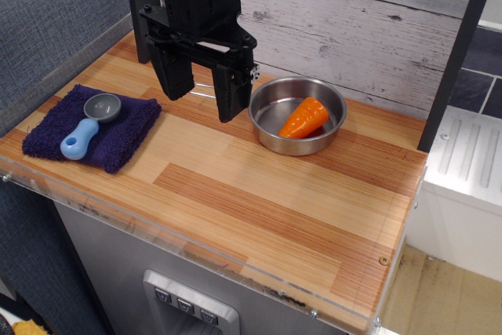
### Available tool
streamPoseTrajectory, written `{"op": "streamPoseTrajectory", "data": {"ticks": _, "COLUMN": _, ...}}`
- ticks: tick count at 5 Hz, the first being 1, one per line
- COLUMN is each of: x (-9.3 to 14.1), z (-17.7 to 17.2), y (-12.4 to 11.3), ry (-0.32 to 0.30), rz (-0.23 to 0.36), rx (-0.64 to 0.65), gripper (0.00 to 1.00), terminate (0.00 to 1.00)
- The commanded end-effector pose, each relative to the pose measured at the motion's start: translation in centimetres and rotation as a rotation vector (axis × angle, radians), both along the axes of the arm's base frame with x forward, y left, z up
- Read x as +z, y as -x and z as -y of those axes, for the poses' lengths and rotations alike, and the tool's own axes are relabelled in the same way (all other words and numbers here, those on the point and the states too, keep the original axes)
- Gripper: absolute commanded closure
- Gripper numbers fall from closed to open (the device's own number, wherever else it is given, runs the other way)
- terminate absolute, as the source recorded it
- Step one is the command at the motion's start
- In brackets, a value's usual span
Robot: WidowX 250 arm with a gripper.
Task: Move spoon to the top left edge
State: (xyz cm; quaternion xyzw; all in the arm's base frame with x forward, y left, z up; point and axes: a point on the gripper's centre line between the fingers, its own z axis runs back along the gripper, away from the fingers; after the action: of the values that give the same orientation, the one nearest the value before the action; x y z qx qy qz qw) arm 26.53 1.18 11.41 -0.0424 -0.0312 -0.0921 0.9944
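Note:
The spoon (pixel 90 123), with a round grey bowl and a short light-blue handle, lies on the dark purple towel (pixel 118 135) at the left of the striped wooden countertop (pixel 259 194). My gripper (pixel 202 101) hangs open and empty above the counter, to the right of the towel and left of the steel pan. Its two black fingers (pixel 174 72) point down. The top left edge of the counter (pixel 118 51) lies behind the towel, beside the black upright post.
A steel pan (pixel 263 115) holding an orange carrot (pixel 304 118) stands right of the gripper. A grey plank wall runs behind the counter, a blue-grey wall at the left. A clear guard strip lines the front edge (pixel 196 256).

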Motion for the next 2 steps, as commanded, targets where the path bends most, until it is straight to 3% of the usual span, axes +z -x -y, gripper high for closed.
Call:
{"op": "streamPoseTrajectory", "data": {"ticks": 1, "x": 0.0, "z": 0.0, "y": 0.0, "ry": 0.000, "rz": 0.000, "rx": 0.000, "gripper": 0.00, "terminate": 0.00}}
{"op": "streamPoseTrajectory", "data": {"ticks": 2, "x": 0.1, "z": -3.9, "y": 1.0, "ry": -0.046, "rz": 0.003, "rx": 0.106, "gripper": 0.00, "terminate": 0.00}}
